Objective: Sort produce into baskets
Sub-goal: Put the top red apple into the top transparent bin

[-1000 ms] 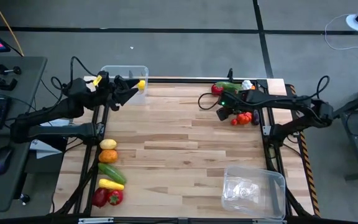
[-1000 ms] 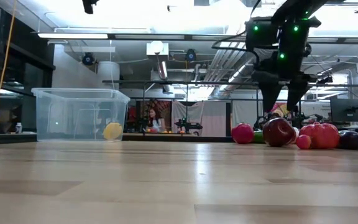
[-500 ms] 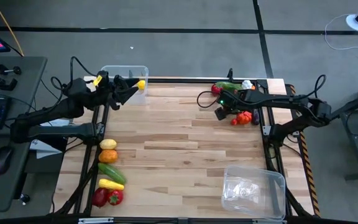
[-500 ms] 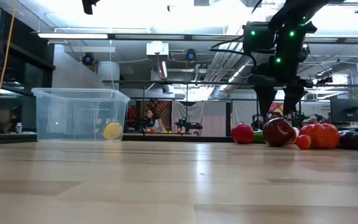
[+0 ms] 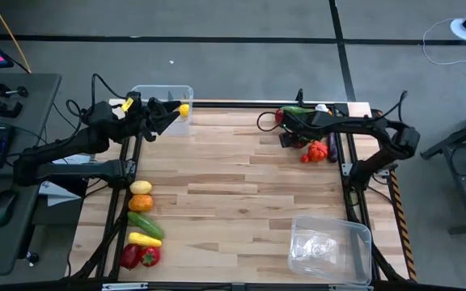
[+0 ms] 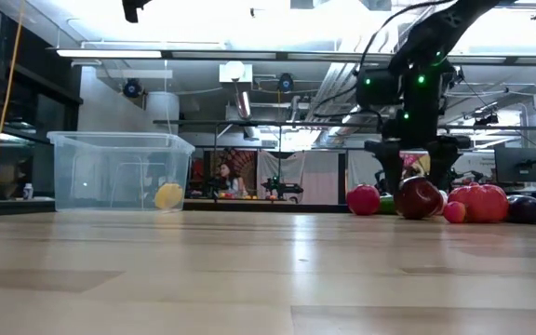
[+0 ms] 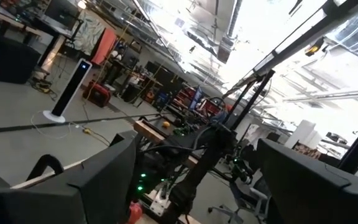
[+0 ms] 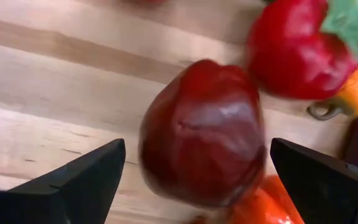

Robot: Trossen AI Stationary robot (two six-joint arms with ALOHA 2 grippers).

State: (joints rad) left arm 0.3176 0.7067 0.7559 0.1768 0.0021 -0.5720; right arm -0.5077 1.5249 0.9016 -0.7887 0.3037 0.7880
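Produce lies in two groups on the desk [image 5: 241, 186]. By the far right corner sits a cluster holding a dark red apple [image 8: 202, 134], a red pepper [image 8: 294, 46], an orange piece partly hidden under the apple, and a purple piece at the side (only its edge shows in the right wrist view). The right hand [image 8: 197, 180] hangs low over this cluster with its fingers [image 8: 73, 180] spread wide on either side of the apple, not touching it. Along the left edge, toward the near corner, rests the other row of produce [image 5: 141, 222]. One clear basket [image 5: 162, 101] stands at the far left corner with a yellow lemon [image 6: 168, 195] inside; the second basket [image 5: 330, 242] sits at the near right corner. The left hand [image 5: 164, 120] waits high above the table, its fingers [image 7: 92, 180] held well apart and holding nothing.
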